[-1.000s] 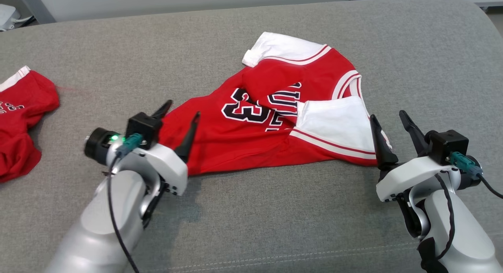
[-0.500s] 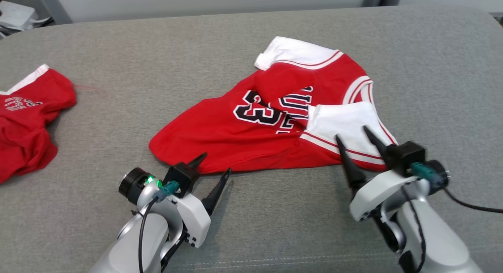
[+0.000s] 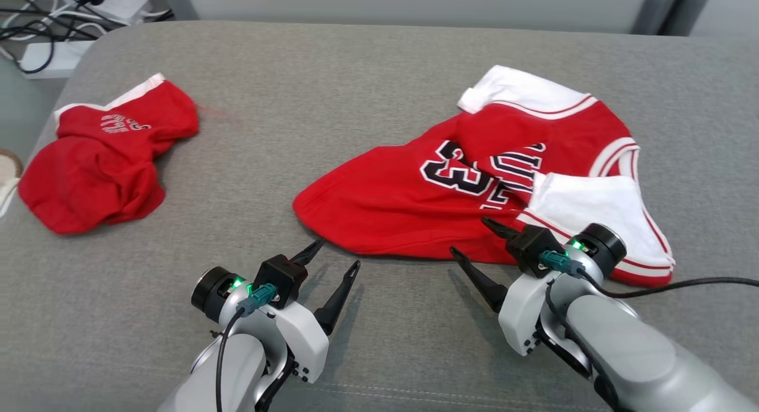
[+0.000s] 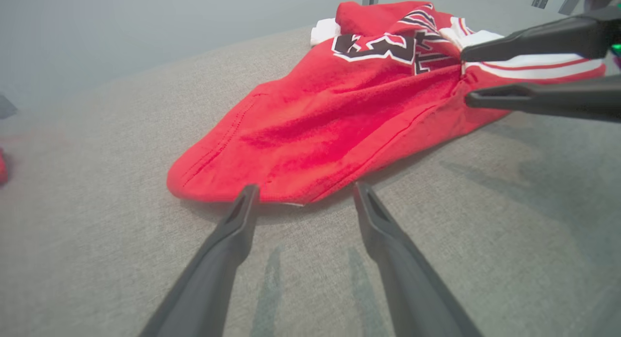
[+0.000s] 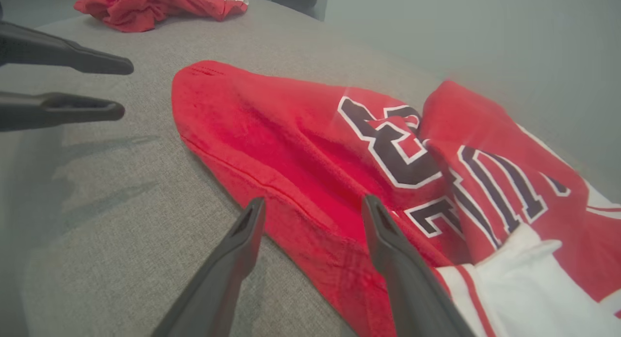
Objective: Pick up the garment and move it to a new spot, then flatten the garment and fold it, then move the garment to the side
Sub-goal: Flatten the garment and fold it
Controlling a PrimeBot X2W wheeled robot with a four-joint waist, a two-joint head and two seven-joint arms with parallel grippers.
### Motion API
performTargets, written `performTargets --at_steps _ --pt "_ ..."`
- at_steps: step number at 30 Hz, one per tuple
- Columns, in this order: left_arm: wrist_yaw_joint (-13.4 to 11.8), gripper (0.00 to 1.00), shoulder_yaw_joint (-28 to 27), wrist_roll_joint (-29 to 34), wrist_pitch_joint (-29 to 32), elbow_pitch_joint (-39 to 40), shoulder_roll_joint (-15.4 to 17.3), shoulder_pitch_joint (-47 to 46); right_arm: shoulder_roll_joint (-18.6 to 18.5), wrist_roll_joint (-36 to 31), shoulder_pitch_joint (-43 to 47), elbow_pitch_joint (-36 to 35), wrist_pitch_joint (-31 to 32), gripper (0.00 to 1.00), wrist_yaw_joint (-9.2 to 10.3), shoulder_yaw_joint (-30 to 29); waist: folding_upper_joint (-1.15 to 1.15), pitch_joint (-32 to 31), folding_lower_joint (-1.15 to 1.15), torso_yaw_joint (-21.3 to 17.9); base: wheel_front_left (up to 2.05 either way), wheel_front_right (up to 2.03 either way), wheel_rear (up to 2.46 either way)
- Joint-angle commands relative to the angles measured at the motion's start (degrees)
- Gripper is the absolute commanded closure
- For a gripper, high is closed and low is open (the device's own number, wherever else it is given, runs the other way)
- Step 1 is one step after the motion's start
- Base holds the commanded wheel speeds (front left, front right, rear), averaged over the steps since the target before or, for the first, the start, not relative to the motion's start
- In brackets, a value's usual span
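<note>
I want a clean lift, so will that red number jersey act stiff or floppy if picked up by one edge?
Likely floppy: the jersey lies in soft folds, a white sleeve doubled over its front, so one pinch would probably leave the rest hanging. It looks thin, so probably light. On the woven grey cushion, pushing may bunch it.

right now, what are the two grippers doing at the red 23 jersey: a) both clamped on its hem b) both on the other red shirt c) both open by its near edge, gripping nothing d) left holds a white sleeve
c: the left gripper and right gripper both have fingers spread by the near edge of the jersey, no cloth pinched.
</note>
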State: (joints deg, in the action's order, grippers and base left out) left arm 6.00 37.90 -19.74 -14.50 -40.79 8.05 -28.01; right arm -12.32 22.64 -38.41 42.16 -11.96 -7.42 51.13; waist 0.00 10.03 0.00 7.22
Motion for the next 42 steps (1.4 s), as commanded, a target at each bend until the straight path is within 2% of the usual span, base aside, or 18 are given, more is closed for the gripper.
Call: performTargets --at_steps 1,8,13,14,15,16,17,24,29,31,32,42 --pt "0.2 0.00 -2.1 0.3 -0.5 1.2 0.8 -0.4 -0.3 0.7 -0.8 -0.3 0.1 0.00 -0.07 1.1 0.00 -0.2 0.00 1.4 0.00 0.00 0.00" --pt "0.6 0.00 -3.0 0.8 -0.5 1.0 0.1 0.7 -2.9 5.3 -5.1 4.1 5.1 0.00 -0.07 10.4 0.00 -0.6 0.00 5.1 0.00 0.00 0.00" --pt "0.8 0.00 -3.6 1.0 -0.5 1.1 -0.4 1.2 -3.9 9.5 -6.8 6.2 9.3 0.00 -0.07 15.7 0.00 -0.8 0.00 6.3 0.00 0.00 0.00" --pt "0.8 0.00 -3.8 1.1 -0.5 1.1 -0.5 1.3 -4.1 10.2 -7.1 6.3 9.3 0.11 -0.07 16.3 0.00 -0.9 0.00 6.4 0.00 0.00 0.00" --pt "0.9 0.00 -4.0 1.2 -0.5 1.1 -0.5 1.3 -4.3 11.0 -7.5 6.6 8.9 0.58 -0.07 16.3 0.00 -0.9 0.00 6.4 0.00 0.00 0.00" --pt "0.9 0.00 -4.2 1.2 -0.5 1.1 -0.6 1.4 -4.5 11.7 -8.0 6.9 8.3 0.84 -0.07 16.1 0.00 -1.0 0.00 6.4 0.00 0.00 0.00" --pt "0.9 0.00 -4.4 1.3 -0.5 1.1 -0.6 1.5 -4.7 12.2 -8.5 7.0 7.3 1.00 -0.07 15.8 0.00 -1.0 0.00 6.2 0.00 0.00 0.00" --pt "1.1 0.00 -6.0 1.5 -0.5 0.4 -0.7 1.9 -6.3 15.7 -10.0 6.7 0.2 1.00 -0.07 12.0 0.00 -1.8 0.00 2.1 0.00 0.00 0.00" --pt "1.2 0.00 -6.3 1.6 -0.5 -0.3 -1.1 1.3 -6.4 15.6 -10.0 4.6 -0.1 1.00 -0.07 14.1 0.00 -2.0 0.00 -0.9 0.00 0.00 0.00" --pt "1.3 0.00 -6.3 1.6 -0.5 -0.5 -1.4 1.1 -6.0 16.5 -9.6 2.7 0.6 0.29 -0.07 16.3 0.00 -1.8 0.00 -1.3 0.00 0.00 0.00" --pt "1.3 0.00 -6.3 1.7 -0.5 -0.6 -1.6 1.0 -5.9 17.0 -9.6 1.9 1.0 0.00 -0.07 17.3 0.00 -1.7 0.00 -1.3 0.00 0.00 0.00" --pt "1.4 0.00 -6.0 1.4 -0.5 -0.5 -2.9 0.9 -6.1 16.9 -11.2 -0.1 4.1 0.00 -0.07 21.7 0.00 -0.5 0.00 3.5 0.00 0.00 0.00"
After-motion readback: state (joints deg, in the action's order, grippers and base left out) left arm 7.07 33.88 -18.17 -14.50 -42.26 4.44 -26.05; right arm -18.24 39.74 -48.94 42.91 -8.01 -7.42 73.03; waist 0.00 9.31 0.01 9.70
